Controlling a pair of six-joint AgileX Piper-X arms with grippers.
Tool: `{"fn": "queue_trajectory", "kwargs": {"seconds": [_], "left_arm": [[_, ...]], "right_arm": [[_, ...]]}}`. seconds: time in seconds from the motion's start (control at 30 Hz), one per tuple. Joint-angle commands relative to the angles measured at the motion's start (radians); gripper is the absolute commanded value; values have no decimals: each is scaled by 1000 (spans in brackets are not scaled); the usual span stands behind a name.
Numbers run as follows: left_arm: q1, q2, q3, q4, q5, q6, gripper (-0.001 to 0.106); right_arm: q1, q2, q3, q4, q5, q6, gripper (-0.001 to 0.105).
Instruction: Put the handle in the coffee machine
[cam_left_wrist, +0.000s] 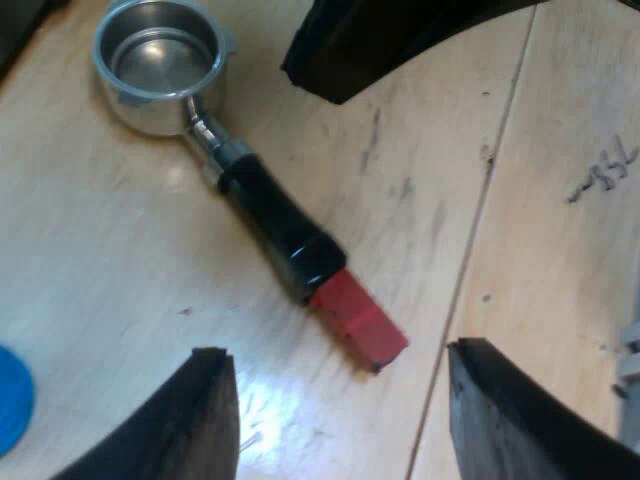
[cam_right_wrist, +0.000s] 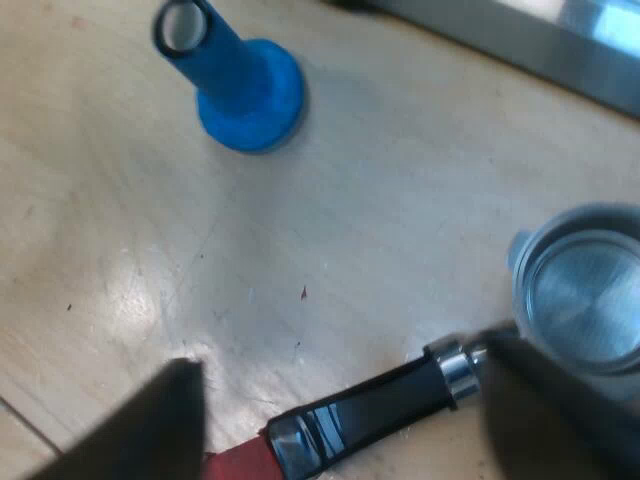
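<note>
1. Left hand (cam_left_wrist: 335, 415) hangs spread wide just short of the holder (cam_left_wrist: 250, 190), by its red end (cam_left_wrist: 360, 325).
2. Right hand (cam_right_wrist: 355, 425), also spread, hovers over the holder's dark handle (cam_right_wrist: 385, 398).
3. Holder lies flat on the desk (cam_left_wrist: 110, 300), cup up; I'd pinch squarely across the handle.
4. Blue tamper (cam_right_wrist: 240, 90) stands beyond the holder.

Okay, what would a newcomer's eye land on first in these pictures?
The metal holder lies loose on the wooden table, its dark handle ending in bright red, with the left gripper above the red end, jaws open. Close by stands the blue tamper, and the right gripper hangs open over the holder's handle.
</note>
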Motion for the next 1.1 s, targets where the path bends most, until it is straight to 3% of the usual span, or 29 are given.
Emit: {"fn": "queue_trajectory", "kwargs": {"seconds": [0.03,0.23,0.57,0.63,0.83,1.1], "left_arm": [[1,-6,-1,4,52,5,51],[1,-6,-1,0,69,5,64],[1,-6,-1,-14,84,5,64],[1,-6,-1,-14,84,5,64],[1,-6,-1,-14,84,5,64],[1,-6,-1,-14,84,5,64]], "right_arm": [[-5,-8,-75,90,9,-59,81],[-51,-8,-159,213,20,-126,80],[-145,33,-170,280,-26,-290,80],[-154,69,-170,278,-31,-371,76],[-154,139,-170,278,-28,-488,75],[-189,233,-170,272,-54,-510,75]]}}
